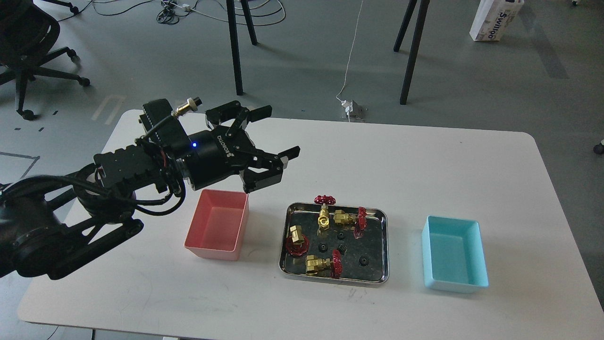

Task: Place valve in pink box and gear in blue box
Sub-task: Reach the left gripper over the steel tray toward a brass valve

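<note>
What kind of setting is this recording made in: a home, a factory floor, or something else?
Most likely a robotics lab or office workspace. A white table stands on a grey floor strewn with loose cables, an office chair sits at far left, and a steel tray holds sorting parts between two bins.

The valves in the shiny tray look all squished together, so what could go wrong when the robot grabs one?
The valves lie close together in the steel tray, so the open left gripper might bump a neighbour or pinch two. The tiny gears between them could get knocked about. The pink box is light and might be nudged.
</note>
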Motion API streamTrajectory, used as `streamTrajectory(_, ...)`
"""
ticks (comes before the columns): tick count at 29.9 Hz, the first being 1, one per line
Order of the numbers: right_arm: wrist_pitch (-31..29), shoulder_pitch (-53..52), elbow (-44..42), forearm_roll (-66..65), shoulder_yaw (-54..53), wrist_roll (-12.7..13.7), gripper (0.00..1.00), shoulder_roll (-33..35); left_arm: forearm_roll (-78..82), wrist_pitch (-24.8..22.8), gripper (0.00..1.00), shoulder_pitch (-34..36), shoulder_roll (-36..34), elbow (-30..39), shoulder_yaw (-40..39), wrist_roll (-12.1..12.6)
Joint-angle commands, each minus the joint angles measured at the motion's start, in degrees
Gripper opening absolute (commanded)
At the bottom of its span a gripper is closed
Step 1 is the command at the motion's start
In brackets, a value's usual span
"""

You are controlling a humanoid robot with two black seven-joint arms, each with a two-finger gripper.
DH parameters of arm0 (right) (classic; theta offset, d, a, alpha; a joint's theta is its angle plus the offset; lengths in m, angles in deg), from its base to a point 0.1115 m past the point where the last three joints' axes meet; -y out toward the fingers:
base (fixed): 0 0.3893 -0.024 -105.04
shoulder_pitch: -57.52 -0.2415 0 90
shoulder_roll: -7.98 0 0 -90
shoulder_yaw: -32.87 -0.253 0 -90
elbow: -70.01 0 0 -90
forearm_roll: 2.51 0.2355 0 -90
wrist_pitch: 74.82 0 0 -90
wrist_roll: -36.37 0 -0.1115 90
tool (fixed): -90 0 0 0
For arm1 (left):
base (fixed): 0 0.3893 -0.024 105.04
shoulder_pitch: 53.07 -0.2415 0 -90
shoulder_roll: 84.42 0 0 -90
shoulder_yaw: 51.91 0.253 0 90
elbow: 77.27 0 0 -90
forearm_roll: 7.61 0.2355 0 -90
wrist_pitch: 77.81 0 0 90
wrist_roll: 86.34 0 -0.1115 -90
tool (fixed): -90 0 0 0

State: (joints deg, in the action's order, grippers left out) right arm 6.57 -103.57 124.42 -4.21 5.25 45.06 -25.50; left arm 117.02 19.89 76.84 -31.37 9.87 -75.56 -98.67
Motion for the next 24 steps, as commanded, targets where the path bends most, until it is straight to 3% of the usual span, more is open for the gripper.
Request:
streamTrajectory(1, 0.00, -0.62, -0.01, -0.06, 0.02, 0.09, 0.99, -0.01, 0.36, 3.19, 0.96, -0.36, 4.34, -2.76, 7.47, 1.95)
streamTrajectory(8, 0.27, -0.54, 0.08, -0.06, 0.20, 0.18, 0.99, -0.01, 0.36, 2.93, 0.96, -1.24, 12.60, -10.49, 11.61, 4.94)
streamTrajectory(24, 0.53, -0.63, 0.08, -0.15, 0.11, 0.09, 0.99, -0.62, 0.36, 3.19, 0.96, -7.48, 21.66, -23.68, 13.99, 4.95)
